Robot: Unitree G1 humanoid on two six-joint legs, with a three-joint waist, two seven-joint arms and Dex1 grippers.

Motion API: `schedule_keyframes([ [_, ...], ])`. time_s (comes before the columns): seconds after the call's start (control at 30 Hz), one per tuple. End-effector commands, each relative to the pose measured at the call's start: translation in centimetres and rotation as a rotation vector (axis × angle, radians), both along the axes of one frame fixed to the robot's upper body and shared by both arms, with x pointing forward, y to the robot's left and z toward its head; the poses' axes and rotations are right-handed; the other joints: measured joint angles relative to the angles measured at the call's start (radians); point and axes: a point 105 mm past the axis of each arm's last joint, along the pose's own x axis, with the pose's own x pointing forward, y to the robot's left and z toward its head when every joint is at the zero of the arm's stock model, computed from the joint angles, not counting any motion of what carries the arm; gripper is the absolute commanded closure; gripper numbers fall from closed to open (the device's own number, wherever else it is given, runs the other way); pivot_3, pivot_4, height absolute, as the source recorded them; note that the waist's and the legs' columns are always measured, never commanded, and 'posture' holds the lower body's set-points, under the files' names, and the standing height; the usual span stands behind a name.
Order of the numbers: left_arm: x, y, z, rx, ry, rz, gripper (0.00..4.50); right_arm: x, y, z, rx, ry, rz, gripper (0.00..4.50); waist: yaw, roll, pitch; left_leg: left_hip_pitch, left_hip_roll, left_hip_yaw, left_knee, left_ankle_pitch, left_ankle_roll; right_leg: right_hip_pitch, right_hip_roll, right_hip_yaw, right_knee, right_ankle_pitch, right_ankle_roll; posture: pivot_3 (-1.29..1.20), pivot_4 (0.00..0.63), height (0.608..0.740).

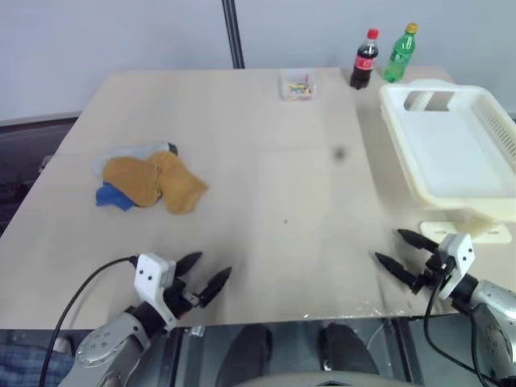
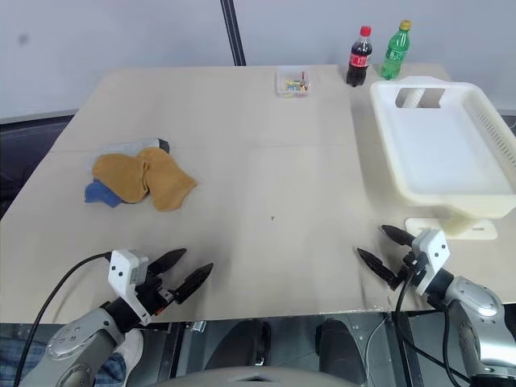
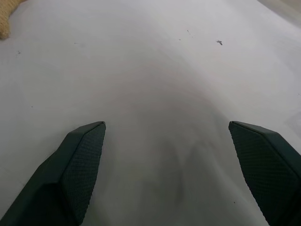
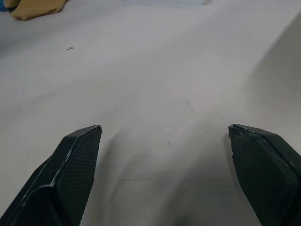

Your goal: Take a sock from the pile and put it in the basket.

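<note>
You have everything still to do: the sock [image 1: 153, 182] lies on the pile [image 1: 139, 180], well ahead of the left gripper [image 1: 207, 273], and the basket [image 1: 451, 153] beyond the right gripper [image 1: 401, 251] holds nothing. Both sets of fingers are spread wide over bare table, gripping and touching nothing.

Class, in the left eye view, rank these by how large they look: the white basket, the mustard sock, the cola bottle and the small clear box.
1. basket
2. mustard sock
3. cola bottle
4. small clear box

The bottle and box stand farthest from the camera, so their true sizes are less sure.
</note>
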Motion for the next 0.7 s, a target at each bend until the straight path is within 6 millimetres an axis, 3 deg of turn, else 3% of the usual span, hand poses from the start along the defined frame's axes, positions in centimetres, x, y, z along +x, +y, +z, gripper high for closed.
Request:
schedule_keyframes([
  [0.03,-0.1,-0.2,1.6,-0.008,-0.061,-0.028,0.02,-0.1,-0.2,1.1,-0.004,-0.056,0.013,0.00,0.000,0.000,0.000,0.000,0.000,0.000,0.000,0.000,0.000,0.000,0.000,0.000,0.000,0.000,0.000,0.00,0.150,0.740],
  [0.3,0.0,-0.3,2.9,-0.062,-0.099,-0.069,0.02,-0.5,0.2,1.6,-0.013,-0.077,0.063,0.00,0.000,0.000,0.000,0.000,0.000,0.000,0.000,0.000,0.000,0.000,0.000,-0.001,0.000,0.000,0.000,0.00,0.150,0.740],
  [0.7,0.4,-1.1,2.8,-0.071,-0.111,-0.089,0.02,-0.6,0.9,2.0,0.014,-0.094,0.093,0.00,0.000,0.000,0.000,0.000,0.000,0.000,0.000,0.000,0.000,0.000,0.000,-0.001,0.000,0.000,0.000,0.00,0.150,0.740],
])
